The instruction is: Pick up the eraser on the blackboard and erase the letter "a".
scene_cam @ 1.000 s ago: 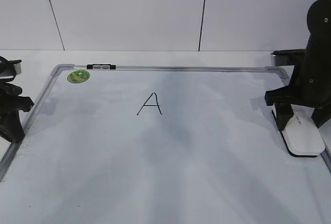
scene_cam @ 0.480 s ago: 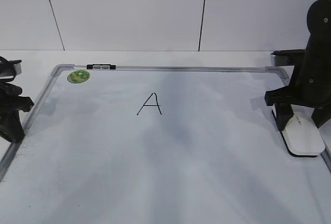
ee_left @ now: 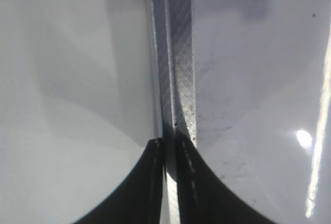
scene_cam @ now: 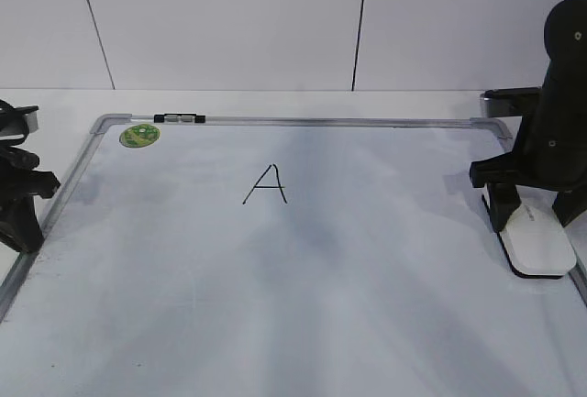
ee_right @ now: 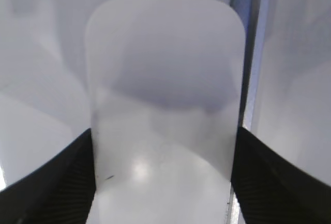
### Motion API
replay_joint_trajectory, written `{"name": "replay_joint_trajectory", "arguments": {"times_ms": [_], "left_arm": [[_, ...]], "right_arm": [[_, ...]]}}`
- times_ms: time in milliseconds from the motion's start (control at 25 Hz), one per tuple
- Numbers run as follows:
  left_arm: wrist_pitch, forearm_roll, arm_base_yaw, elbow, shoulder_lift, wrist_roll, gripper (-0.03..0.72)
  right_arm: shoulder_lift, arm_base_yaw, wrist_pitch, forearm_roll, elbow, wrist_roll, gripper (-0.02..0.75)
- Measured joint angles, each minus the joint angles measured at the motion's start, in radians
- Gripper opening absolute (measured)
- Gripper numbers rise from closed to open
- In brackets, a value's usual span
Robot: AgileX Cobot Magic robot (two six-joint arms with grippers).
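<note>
Eraser [ee_right: 164, 105] lies between the right end effector's [ee_right: 163, 177] spread fingers on the blackboard [scene_cam: 303, 287]: the pickup step. Next, pinch it, lift, carry leftward to the drawn letter [scene_cam: 266, 184]. Left end effector [ee_left: 169, 182] pressed together.

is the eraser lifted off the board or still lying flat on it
Lying flat: the eraser rests on the blackboard near its right edge, dark underside down, with the right end effector straddling it.
</note>
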Motion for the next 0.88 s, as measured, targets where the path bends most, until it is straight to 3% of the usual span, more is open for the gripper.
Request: {"name": "replay_joint_trajectory", "arguments": {"times_ms": [200, 480, 880], "left_arm": [[0.000, 0.000, 0.000, 0.000, 0.000, 0.000, 0.036], [0.000, 0.000, 0.000, 0.000, 0.000, 0.000, 0.036], [0.000, 0.000, 0.000, 0.000, 0.000, 0.000, 0.036]], "right_arm": [[0.000, 0.000, 0.000, 0.002, 0.000, 0.000, 0.601], [0.002, 0.000, 0.000, 0.026, 0.000, 0.000, 0.664], [0.003, 0.000, 0.080, 0.014, -0.086, -0.002, 0.666]]}}
